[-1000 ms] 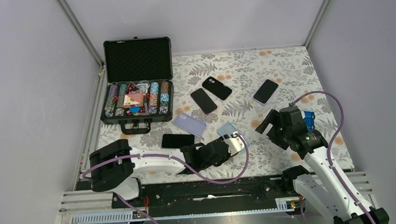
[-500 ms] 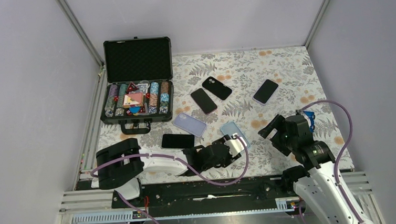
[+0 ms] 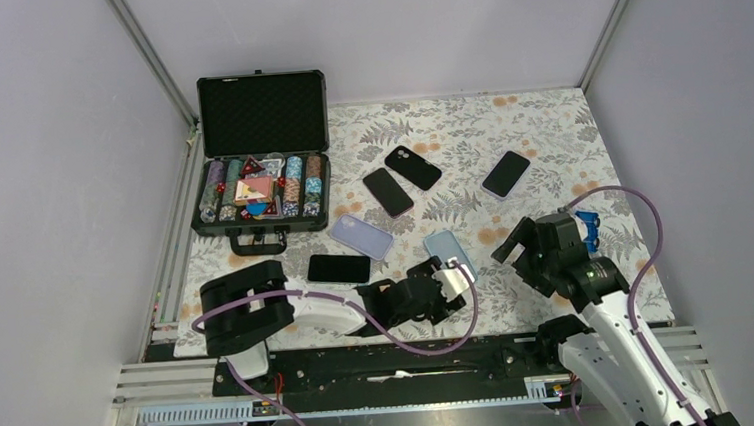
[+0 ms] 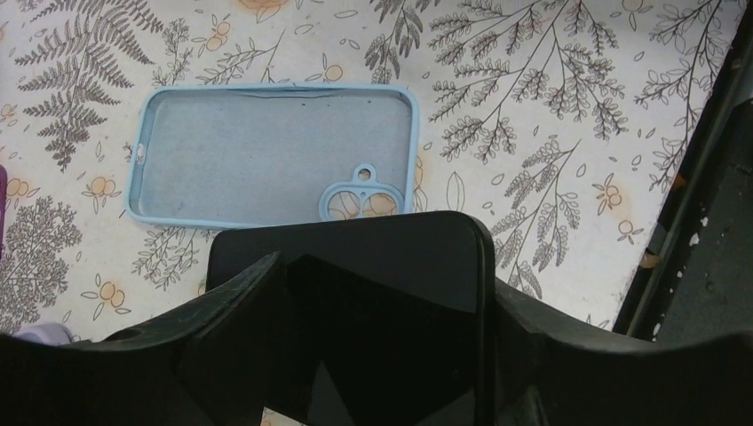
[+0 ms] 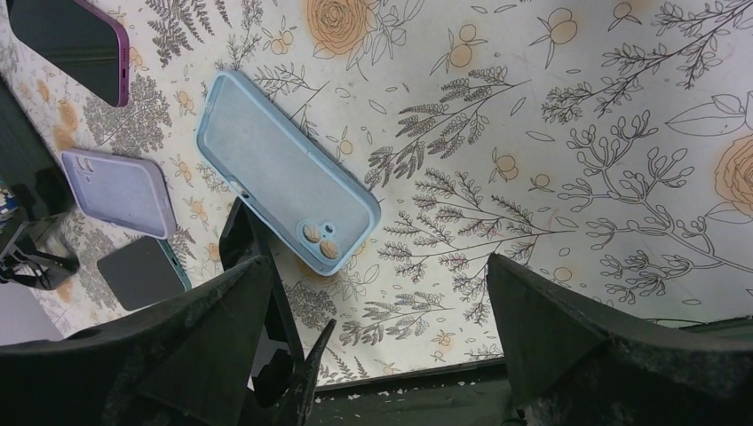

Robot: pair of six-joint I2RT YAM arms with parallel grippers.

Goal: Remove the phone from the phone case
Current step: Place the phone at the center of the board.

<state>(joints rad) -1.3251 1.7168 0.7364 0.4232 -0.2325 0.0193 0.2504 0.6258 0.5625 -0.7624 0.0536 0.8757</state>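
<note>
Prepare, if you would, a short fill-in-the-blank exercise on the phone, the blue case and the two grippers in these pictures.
1. The light blue phone case lies flat on the table and is ____ inside.
2. The phone at the left gripper is ____ in colour.
3. The right gripper hangs above the table with its jaws ____, holding nothing.

Missing words: empty; black; open
</note>
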